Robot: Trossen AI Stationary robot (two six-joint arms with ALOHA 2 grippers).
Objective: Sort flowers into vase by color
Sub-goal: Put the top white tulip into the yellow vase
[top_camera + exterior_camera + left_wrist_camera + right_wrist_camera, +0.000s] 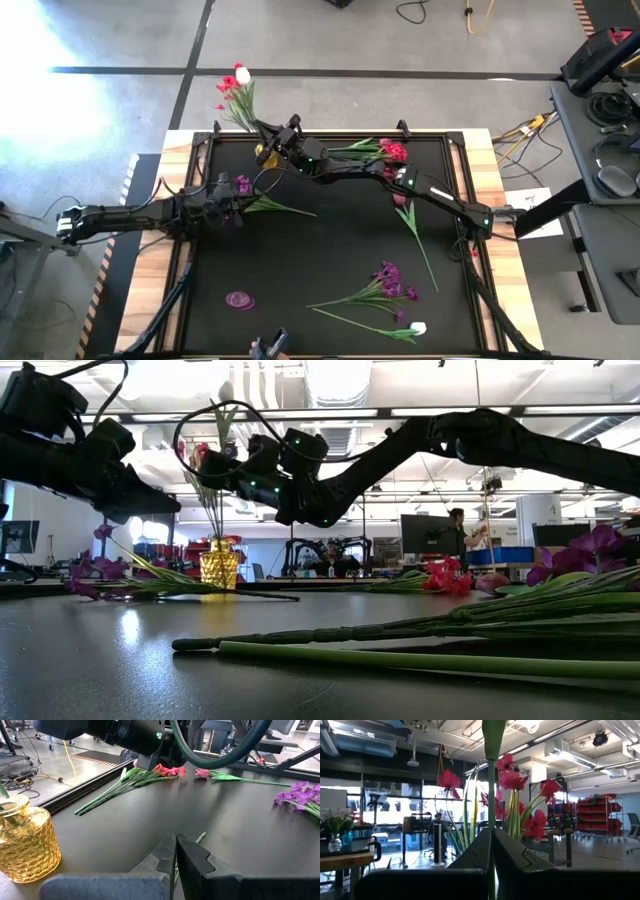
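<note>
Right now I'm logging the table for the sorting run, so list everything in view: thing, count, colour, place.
vase: one, amber glass, far left corner of the mat, already holding red flowers and a white bud.
red sprigs: one bunch, red-pink, far edge of the mat, lying flat.
single red flower: one, right of centre.
purple bunch: one, purple-magenta, near right part.
white bud stem: one, near edge.
purple sprig: one, left of centre, at the left arm.
loose purple bloom: one, near left.
left gripper: fingers shut on nothing.
right gripper: fingers shut on a green stem, at the vase.
</note>
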